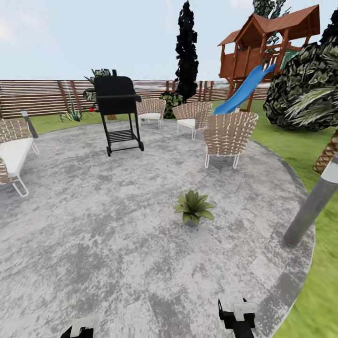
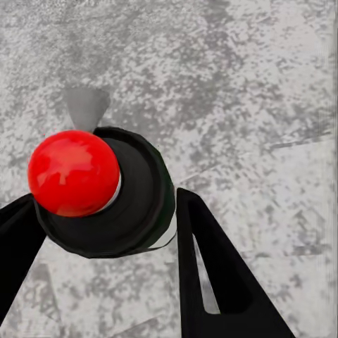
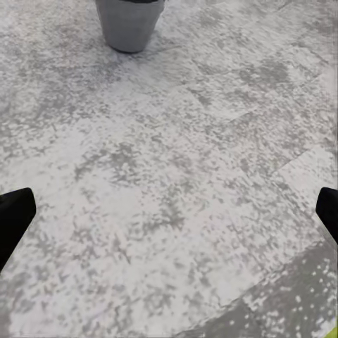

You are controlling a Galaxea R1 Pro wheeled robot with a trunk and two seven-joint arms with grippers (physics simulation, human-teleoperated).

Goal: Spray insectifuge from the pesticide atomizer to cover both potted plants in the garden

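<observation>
Grey mottled paving of the round patio [image 1: 94, 225] is spreading under everything, with one potted plant [image 1: 194, 207] sitting a little right of its middle, ahead of the robot; its tiny pot is mostly hiding under the leaves. In the right wrist view just the grey pot [image 3: 129, 24] is showing, its leaves cut off, and the right gripper [image 3: 169, 211] is standing wide open with nothing between its two black fingertips [image 3: 13, 215]. In the head view both grippers are poking in at the lower edge, cropped and hard to read. The left gripper [image 2: 105, 211] is clamping a dark round bottle, the pesticide atomizer [image 2: 134, 204], seen end-on with a red ball [image 2: 73, 172] at its front. Four wicker seats [image 1: 230, 134], one black grill [image 1: 117, 112] and one grey bollard lamp [image 1: 312, 206] are ringing the patio.
</observation>
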